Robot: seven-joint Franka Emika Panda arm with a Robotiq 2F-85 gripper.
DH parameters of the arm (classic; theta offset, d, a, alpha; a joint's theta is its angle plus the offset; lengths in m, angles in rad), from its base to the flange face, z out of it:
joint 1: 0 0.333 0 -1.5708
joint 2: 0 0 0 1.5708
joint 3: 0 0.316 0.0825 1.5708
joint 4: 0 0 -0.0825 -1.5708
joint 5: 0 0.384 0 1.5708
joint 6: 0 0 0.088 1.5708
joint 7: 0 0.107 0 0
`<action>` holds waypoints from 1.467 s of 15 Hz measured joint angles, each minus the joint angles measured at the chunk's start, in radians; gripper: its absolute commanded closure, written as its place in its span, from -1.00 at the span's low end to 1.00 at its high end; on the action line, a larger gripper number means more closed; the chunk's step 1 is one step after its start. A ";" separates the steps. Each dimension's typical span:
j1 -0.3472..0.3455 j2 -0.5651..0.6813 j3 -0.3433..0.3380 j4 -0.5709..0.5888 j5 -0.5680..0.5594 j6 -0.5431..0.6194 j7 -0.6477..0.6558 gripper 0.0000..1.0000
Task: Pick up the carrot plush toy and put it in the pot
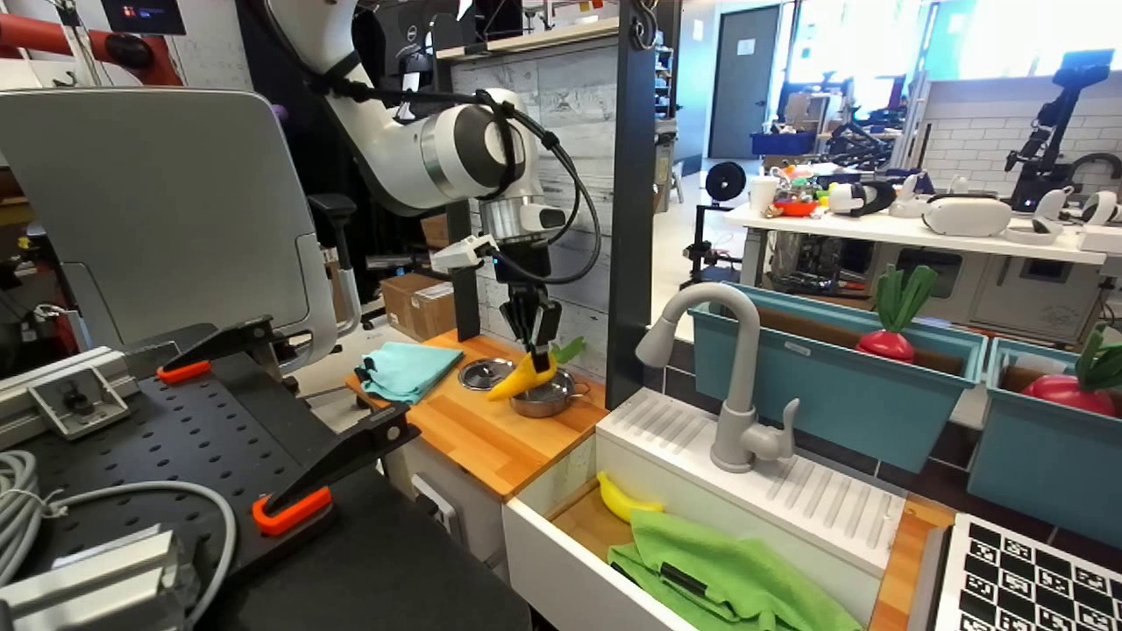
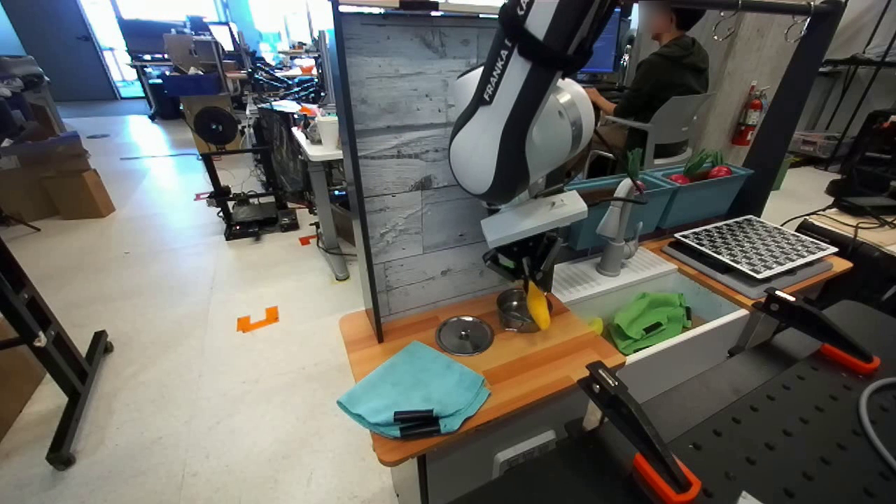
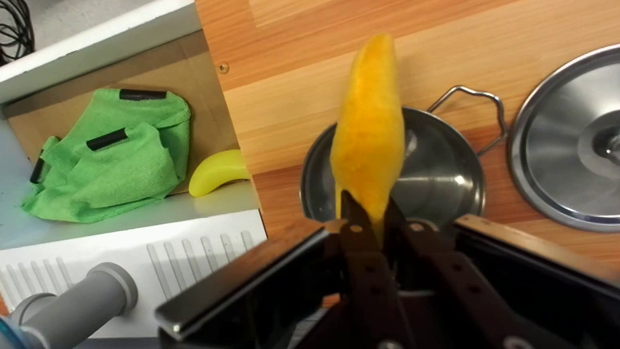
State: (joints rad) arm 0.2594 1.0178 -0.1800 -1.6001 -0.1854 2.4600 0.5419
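Carrot plush toy (image 3: pixel 369 126), fuzzy orange-yellow, pinched in black two-fingered gripper (image 3: pixel 369 206), held over round shiny metal pot (image 3: pixel 441 160), rim contact unclear! Pot's interior partly blocked by toy; green leaves (image 1: pixel 570 350) hidden in wrist view; round silver lid (image 3: pixel 571 140) cropped at edge. White-and-black arm (image 1: pixel 394 162) bent, gripper pointed down.

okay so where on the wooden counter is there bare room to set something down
The counter is bare between the teal cloth, the lid, the pot and the white sink. It's crowded near the grey panel, where the pincer holds the carrot plush toy over the pot, close beside the lid.
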 measured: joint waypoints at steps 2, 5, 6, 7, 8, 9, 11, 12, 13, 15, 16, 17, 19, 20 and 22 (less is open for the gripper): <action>0.000 0.022 0.000 0.014 0.000 0.008 0.006 0.95; 0.000 0.040 0.000 0.033 0.000 0.009 0.014 0.26; 0.000 0.042 0.000 0.036 0.001 0.009 0.014 0.15; 0.000 0.042 0.000 0.038 0.002 0.009 0.014 -0.02; -0.001 0.042 0.000 0.039 0.003 0.009 0.014 -0.15; -0.001 0.043 0.000 0.040 0.003 0.009 0.014 -0.28; -0.002 0.043 0.000 0.040 0.003 0.009 0.014 -0.57; -0.002 0.043 0.000 0.040 0.003 0.009 0.014 -0.74; -0.002 0.043 0.000 0.040 0.003 0.009 0.013 -0.87; -0.002 0.043 0.000 0.040 0.003 0.010 0.012 -1.00; -0.002 0.043 0.000 0.040 0.003 0.013 0.012 -1.00; -0.002 0.043 0.000 0.040 0.003 0.017 0.012 -1.00; 0.000 0.040 0.000 0.031 0.003 0.048 0.012 -1.00; 0.005 0.035 -0.003 0.020 0.002 0.073 0.012 -1.00; 0.022 0.018 -0.017 -0.019 0.001 0.139 0.013 -1.00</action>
State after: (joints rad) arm 0.2810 1.0359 -0.1967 -1.6191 -0.1844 2.5989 0.5552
